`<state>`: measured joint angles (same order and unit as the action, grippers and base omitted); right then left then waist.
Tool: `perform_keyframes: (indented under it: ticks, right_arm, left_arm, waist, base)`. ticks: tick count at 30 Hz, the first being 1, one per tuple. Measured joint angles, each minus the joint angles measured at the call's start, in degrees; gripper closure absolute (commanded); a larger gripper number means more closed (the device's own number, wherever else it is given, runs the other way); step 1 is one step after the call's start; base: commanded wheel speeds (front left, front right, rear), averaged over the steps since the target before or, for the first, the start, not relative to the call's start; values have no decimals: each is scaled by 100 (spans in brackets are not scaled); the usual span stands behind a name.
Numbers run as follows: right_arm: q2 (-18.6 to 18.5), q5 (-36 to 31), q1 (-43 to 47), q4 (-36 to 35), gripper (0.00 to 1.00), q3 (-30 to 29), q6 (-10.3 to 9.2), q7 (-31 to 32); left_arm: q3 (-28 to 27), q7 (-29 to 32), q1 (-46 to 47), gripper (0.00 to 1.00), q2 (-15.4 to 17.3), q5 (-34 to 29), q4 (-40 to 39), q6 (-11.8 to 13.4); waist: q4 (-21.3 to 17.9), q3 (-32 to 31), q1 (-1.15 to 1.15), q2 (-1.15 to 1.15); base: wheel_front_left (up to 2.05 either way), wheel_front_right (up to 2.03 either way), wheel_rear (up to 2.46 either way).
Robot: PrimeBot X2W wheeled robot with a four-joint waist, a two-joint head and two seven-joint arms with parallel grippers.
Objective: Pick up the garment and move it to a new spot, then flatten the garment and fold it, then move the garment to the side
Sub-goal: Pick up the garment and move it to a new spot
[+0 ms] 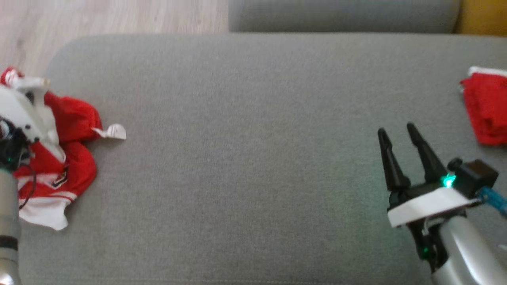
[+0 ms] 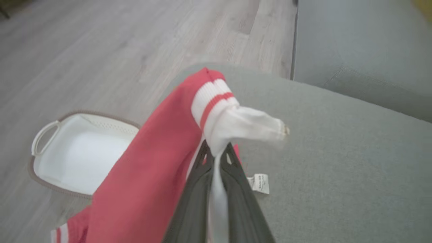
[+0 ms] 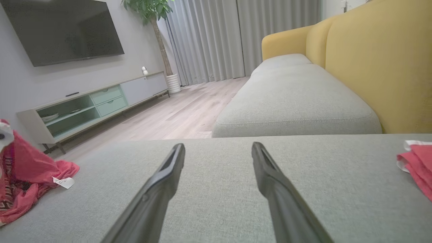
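Garment [image 1: 73, 114]: red, white hem; cuff [image 2: 213, 101] white with one red stripe. Cushion [image 1: 253, 166]: grey. Backrest [image 3: 378, 60]: yellow. Basket [image 2: 81, 155]: white, brown rim. Floor [image 2: 101, 50]: pale woodgrain.

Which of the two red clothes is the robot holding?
The crumpled red-and-white garment on the left: the left pincer is shut on its white cloth. The other red garment, on the right, lies untouched.

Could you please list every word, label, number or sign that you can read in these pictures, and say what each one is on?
Nothing can be read clearly.
On the tag of the garment: faint print, too small and blurred to read.
On the emblem on the garment's front: dark marking, too blurred to read.
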<state>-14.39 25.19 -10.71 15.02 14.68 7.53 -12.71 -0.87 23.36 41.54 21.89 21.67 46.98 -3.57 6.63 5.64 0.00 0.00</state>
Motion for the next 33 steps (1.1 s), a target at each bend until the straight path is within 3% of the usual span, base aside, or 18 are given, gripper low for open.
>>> perform_keyframes:
  ticks: [9,15,20,27,33]
  right_arm:
    - [164,-56,227,120,0,-37,0,-16]
    - [279,-107,226,112,0,-57,0,-15]
    - [281,-107,222,109,0,-123,0,-15]
    - [276,-105,222,80,0,-236,0,-15]
    - [275,-103,222,77,0,-202,0,-15]
  left_arm:
    - [584,158,191,100,-159,-90,-1422,-214]
    - [901,490,512,100,-527,46,-2596,-256]
    - [982,664,790,100,-1034,441,-3263,-250]
    - [1329,750,573,100,-1451,621,-3601,-238]
    - [1623,-83,-775,100,-1661,554,-2983,-203]
  waist:
    - [-281,-564,0,0]
    - [-656,-680,0,0]
    - [-1010,-705,0,0]
    - [-1404,-629,0,0]
    - [-1576,-479,0,0]
  base:
    - [0,0,0]
    - [0,0,0]
    - [0,0,0]
    - [0,0,0]
    - [0,0,0]
